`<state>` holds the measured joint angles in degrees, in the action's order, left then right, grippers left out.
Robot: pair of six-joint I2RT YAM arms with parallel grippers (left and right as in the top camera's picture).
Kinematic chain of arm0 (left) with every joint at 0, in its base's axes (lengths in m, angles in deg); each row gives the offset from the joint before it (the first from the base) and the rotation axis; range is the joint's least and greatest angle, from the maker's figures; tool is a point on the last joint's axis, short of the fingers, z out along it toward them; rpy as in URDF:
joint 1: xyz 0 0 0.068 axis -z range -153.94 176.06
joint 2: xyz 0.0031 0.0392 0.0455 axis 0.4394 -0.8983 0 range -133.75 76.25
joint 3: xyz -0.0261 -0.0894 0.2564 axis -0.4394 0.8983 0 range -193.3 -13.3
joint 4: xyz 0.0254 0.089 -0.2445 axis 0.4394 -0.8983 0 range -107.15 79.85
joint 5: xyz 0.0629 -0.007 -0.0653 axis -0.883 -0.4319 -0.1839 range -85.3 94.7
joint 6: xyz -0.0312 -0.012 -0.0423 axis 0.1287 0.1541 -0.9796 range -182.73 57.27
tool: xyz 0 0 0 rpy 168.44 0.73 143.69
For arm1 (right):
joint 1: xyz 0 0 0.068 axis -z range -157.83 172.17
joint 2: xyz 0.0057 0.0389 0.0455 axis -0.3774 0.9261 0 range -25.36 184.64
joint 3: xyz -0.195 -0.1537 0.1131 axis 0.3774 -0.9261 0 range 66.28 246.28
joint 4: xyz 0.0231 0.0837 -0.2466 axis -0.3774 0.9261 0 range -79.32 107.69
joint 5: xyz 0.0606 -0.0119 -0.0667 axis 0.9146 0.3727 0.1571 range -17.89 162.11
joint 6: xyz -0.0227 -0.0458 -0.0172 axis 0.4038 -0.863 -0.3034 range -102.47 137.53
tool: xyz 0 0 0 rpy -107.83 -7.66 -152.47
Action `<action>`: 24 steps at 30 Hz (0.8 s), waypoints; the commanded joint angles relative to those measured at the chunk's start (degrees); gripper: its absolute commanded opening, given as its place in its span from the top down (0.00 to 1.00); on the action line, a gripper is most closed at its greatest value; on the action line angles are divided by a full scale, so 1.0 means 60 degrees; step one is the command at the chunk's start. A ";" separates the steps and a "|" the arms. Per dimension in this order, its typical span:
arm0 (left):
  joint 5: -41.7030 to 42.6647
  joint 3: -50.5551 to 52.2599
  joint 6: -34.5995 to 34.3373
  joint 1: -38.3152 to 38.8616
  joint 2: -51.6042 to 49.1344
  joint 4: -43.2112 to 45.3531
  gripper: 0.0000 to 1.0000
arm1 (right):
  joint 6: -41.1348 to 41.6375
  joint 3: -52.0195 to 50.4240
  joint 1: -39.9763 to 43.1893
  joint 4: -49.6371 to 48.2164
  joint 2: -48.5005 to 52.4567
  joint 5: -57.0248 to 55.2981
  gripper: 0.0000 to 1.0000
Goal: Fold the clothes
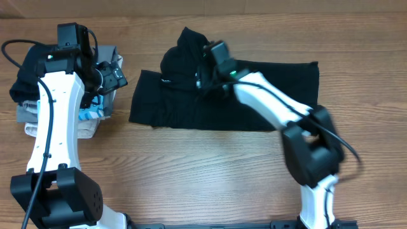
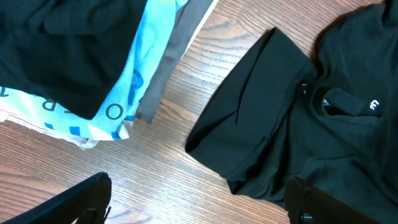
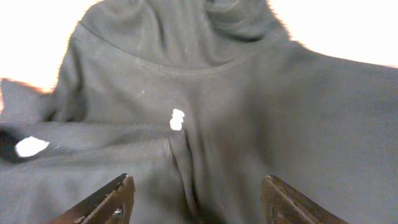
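Note:
The black T-shirt (image 1: 254,95) lies partly folded across the middle of the table, its bunched top end toward the far edge. My right gripper (image 1: 202,79) hovers over its collar area, open. In the right wrist view its fingers (image 3: 118,196) stand wide apart on either side of a raised ridge of the T-shirt (image 3: 249,112), and a small white mark (image 3: 177,119) shows just beyond them. My left gripper (image 1: 117,77) is open over bare wood, between the folded pile and the shirt's left edge (image 2: 249,124). A white logo (image 2: 374,104) shows near the collar.
A pile of folded garments (image 1: 95,117) sits at the table's left, under the left arm: a light-blue-and-white printed one (image 2: 134,81), a grey one (image 2: 168,56) and a dark one on top (image 2: 56,56). Bare wood table (image 1: 191,172) lies in front of the shirt.

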<state>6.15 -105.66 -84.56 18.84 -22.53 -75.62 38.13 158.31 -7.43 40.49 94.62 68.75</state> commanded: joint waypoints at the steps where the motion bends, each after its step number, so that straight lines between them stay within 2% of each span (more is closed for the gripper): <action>1: 0.0084 0.0295 0.0295 0.0182 -0.0055 0.0226 0.10 | 0.0120 0.0554 0.0922 0.1690 -0.2215 -0.0175 0.30; 6: 0.0769 0.0816 0.0688 0.0827 -0.0055 0.1133 0.18 | 0.0117 0.0550 0.2521 0.4721 -0.3238 -0.0175 0.36; 9: 0.0798 0.1096 0.0685 0.1421 -0.0055 0.1650 0.27 | 0.0113 0.0521 0.3646 0.6302 -0.3293 -0.0142 0.39; 11: 0.0750 0.1290 0.0678 0.1832 -0.0055 0.1982 0.37 | 0.0113 0.0266 0.4320 0.6845 -0.3220 -0.0138 0.53; 12: 0.0656 0.1428 0.0674 0.2058 -0.0055 0.2182 0.43 | 0.0124 0.0113 0.4608 0.6972 -0.3173 -0.0124 0.65; 16: 0.0033 0.2167 0.0270 0.2699 -0.0080 0.2820 0.64 | 0.0153 -0.0925 0.5752 0.6798 -0.2965 0.0397 0.94; 19: -0.0463 0.2699 -0.0095 0.2838 -0.0175 0.2962 0.73 | 0.0146 -0.1949 0.6339 0.5916 -0.2936 0.0586 0.96; 24: -0.0729 0.3432 -0.0157 0.2652 -0.0685 0.3483 0.80 | -0.0102 -0.3745 0.6889 0.3687 -0.2936 0.1494 0.96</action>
<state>4.60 -87.27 -84.03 35.78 -24.15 -56.08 38.67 140.15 33.35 65.75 76.96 73.19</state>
